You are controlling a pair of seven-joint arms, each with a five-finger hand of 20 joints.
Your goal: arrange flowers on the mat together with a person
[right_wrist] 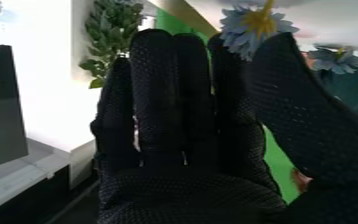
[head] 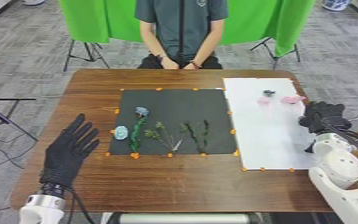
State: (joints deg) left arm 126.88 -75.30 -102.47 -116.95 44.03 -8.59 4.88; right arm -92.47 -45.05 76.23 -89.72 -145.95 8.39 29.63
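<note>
right hand (head: 325,116): fingers straight, thumb apart, at the right edge of the white mat (head: 269,132). just ahead-left of it, 1 pink flower (head: 292,99) on the mat; farther left, a 2nd paler pink flower (head: 264,101) and a small grey-blue flower (head: 270,93). wrist view has 2 pale blue flowers by that hand's fingertips and thumb; can't tell if they touch.

left hand (head: 62,154): fingers straight, slightly spread, at the left side of the worktop (head: 184,185). right of it, the dark mat (head: 182,105) with a light blue flower head (head: 120,132), a long-stemmed blue flower (head: 142,111) and green sprigs (head: 168,140).
</note>
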